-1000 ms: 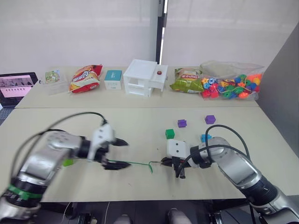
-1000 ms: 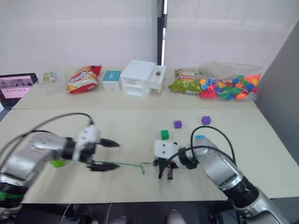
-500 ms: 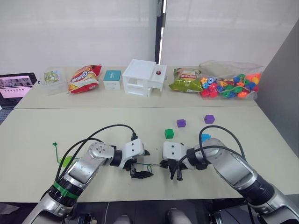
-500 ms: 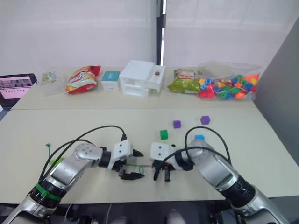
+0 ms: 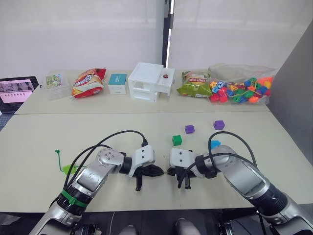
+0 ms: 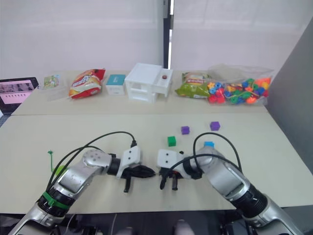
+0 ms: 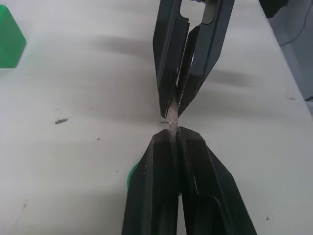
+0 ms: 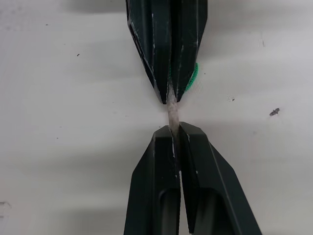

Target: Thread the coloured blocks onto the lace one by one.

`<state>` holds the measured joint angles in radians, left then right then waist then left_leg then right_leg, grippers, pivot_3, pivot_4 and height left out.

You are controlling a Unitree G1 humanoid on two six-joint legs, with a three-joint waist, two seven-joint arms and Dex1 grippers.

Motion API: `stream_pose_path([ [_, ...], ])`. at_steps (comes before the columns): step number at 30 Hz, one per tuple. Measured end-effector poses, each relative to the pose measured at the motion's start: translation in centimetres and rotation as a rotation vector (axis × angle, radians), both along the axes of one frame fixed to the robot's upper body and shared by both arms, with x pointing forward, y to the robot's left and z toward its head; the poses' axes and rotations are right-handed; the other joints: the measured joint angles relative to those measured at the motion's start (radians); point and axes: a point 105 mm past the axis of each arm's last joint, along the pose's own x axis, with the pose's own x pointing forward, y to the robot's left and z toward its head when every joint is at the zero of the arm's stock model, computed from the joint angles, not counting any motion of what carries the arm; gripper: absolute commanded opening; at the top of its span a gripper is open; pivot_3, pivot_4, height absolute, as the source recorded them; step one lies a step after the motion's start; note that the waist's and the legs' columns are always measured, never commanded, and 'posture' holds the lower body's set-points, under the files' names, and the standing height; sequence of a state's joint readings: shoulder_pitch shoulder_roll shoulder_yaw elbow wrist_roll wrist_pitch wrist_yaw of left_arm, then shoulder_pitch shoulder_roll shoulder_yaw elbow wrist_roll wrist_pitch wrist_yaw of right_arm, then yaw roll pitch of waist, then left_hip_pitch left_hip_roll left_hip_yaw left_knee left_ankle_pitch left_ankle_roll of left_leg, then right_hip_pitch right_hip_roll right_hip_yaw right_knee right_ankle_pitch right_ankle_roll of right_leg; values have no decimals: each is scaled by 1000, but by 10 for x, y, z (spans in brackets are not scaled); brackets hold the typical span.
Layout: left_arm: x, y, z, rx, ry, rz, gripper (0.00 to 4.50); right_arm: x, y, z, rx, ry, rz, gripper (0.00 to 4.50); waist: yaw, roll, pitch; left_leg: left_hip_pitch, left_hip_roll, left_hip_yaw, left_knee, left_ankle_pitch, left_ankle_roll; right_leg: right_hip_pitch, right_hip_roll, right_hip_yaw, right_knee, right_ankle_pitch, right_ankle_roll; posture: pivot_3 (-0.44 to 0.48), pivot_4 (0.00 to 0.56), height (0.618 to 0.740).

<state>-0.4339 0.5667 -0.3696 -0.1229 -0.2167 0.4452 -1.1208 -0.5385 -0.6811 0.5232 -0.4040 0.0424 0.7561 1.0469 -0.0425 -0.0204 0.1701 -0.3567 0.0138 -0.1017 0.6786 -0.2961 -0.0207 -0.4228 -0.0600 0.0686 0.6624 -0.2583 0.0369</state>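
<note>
My left gripper [image 5: 158,171] and right gripper [image 5: 170,172] meet tip to tip near the table's front edge. Both are shut on the lace's stiff grey tip [image 7: 172,120], which bridges the small gap between them [image 8: 172,113]. The green lace [image 8: 193,81] runs back under the left fingers, and its knotted end [image 5: 57,152] lies far left. A dark green block [image 5: 177,140] sits just behind the grippers, with a blue block [image 5: 215,144] to its right. Two purple blocks [image 5: 190,129] [image 5: 219,125] lie further back. A lime green block [image 5: 69,169] rests beside my left forearm.
Along the back table stand a laptop [image 5: 17,90], snack bags [image 5: 89,82] [image 5: 194,84], a teal box [image 5: 118,83], a white box [image 5: 150,81] and a bag of bright beads [image 5: 242,88]. A grey wall [image 5: 293,98] bounds the right side.
My left gripper swung right along the lace to its grey tip and shut on it, facing the right gripper. The right gripper stayed put, shut.
</note>
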Motion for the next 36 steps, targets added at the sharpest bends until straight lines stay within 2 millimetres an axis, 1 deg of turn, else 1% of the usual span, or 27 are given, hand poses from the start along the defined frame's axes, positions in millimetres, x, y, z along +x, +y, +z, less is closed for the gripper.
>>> stream_pose_path([
  [8,-1,1,0,1,13,4,20,0,0,-1,-4,-6,4,0,0,0,0,0,0,0,0,0,0,0,0,0,0,0,0,0,150,740],
  [11,0,1,2,-11,12,7,0,1,-1,2,24,-21,-26,1037,1,0,0,0,0,0,0,0,0,0,0,0,0,0,0,0,150,740],
  [14,2,6,6,-9,-3,21,0,2,-11,9,79,-45,-108,2049,3,0,0,0,0,0,0,0,0,0,0,0,0,0,0,0,150,740],
  [17,3,10,8,-2,-12,29,0,2,-35,13,139,-58,-273,3098,11,0,0,-1,0,0,0,0,0,0,-1,0,-1,0,0,0,150,740],
  [18,2,12,8,1,-12,31,0,0,-45,14,175,-63,-353,3470,16,0,0,-1,0,0,0,0,0,0,0,0,-1,0,0,0,150,740],
  [20,0,15,8,10,-9,42,0,-6,-57,14,274,-65,-513,4120,21,0,0,-1,0,-1,-1,0,0,0,0,0,0,0,0,0,150,740],
  [22,-1,17,11,7,-11,55,0,-13,-65,11,342,-79,-659,4120,20,0,0,0,0,0,-1,0,0,0,0,0,0,0,0,0,150,740],
  [24,-5,19,14,-4,-3,66,0,-19,-76,4,417,-108,-865,4120,19,0,0,0,0,0,-1,0,0,0,0,1,0,0,0,0,150,740],
  [27,-6,20,19,-13,-4,82,0,-23,-85,2,470,-161,-1043,4120,15,0,0,0,0,1,-1,0,-1,0,0,1,-1,0,0,0,150,740],
  [31,-8,19,23,-25,-1,89,0,-21,-91,4,526,-224,-1181,4120,8,1,0,1,0,1,-1,1,-1,1,0,1,-1,0,0,0,150,740],
  [33,-8,18,23,-25,0,96,0,-18,-98,11,559,-305,-1263,4120,3,1,0,2,0,1,-1,1,-1,1,0,1,0,0,0,0,150,740],
  [36,-9,17,23,-26,2,100,0,-5,-111,24,581,-394,-1305,4120,-1,1,0,2,0,1,-1,1,-1,1,0,1,-1,0,0,0,150,740],
])
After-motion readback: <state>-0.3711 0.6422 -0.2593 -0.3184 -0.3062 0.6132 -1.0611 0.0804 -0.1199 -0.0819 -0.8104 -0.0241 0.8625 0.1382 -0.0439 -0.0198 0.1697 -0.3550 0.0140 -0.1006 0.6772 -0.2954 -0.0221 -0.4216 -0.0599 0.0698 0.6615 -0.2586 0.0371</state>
